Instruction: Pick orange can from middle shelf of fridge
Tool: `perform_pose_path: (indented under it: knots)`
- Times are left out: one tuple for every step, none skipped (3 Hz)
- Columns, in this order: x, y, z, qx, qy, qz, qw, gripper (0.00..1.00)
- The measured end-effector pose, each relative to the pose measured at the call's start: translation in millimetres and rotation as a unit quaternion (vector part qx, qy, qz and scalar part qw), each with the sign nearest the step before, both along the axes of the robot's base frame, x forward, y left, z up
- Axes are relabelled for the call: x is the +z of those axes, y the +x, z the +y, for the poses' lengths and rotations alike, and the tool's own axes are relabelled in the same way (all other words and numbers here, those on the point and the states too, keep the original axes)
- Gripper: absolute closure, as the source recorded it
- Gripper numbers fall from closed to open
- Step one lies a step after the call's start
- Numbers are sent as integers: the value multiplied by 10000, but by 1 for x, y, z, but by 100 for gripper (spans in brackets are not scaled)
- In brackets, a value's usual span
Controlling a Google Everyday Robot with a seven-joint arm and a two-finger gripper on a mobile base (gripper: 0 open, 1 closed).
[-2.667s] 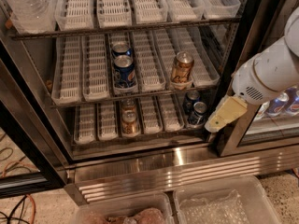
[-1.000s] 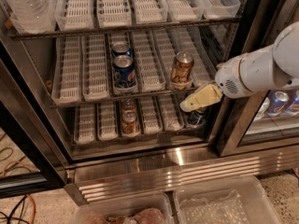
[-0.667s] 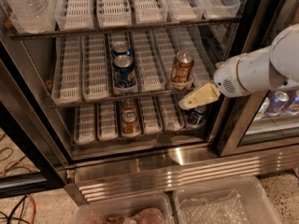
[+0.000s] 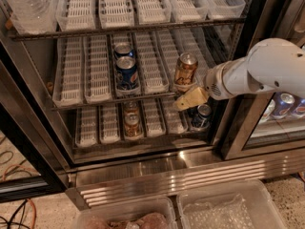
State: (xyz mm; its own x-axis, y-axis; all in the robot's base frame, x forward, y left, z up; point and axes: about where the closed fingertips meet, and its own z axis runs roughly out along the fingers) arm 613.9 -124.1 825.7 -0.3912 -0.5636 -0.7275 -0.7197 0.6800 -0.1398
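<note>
The orange can (image 4: 185, 69) stands upright in a white lane tray at the right of the middle shelf (image 4: 71, 78) of the fridge (image 4: 190, 174), close to the front rail. My gripper (image 4: 187, 100), tan at the tip on a white arm, reaches in from the right. It sits just below and in front of the orange can, at the level of the shelf's front rail, and is not touching the can.
Two dark blue cans (image 4: 127, 72) stand in a middle lane of the same shelf. The lower shelf holds brown cans (image 4: 132, 123) and a dark can (image 4: 202, 116). The black door frame (image 4: 248, 80) is on the right. Clear plastic bins (image 4: 228, 209) lie on the floor.
My gripper has moved left and down, from beside the right door frame into the fridge opening, to just under the orange can. The cans have not moved.
</note>
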Motion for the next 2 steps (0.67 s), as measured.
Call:
perform_pose_path:
  knots:
    - [0, 4, 12, 187, 136, -110, 9997, 0]
    - [1, 1, 28, 210, 377, -456, 9980, 0]
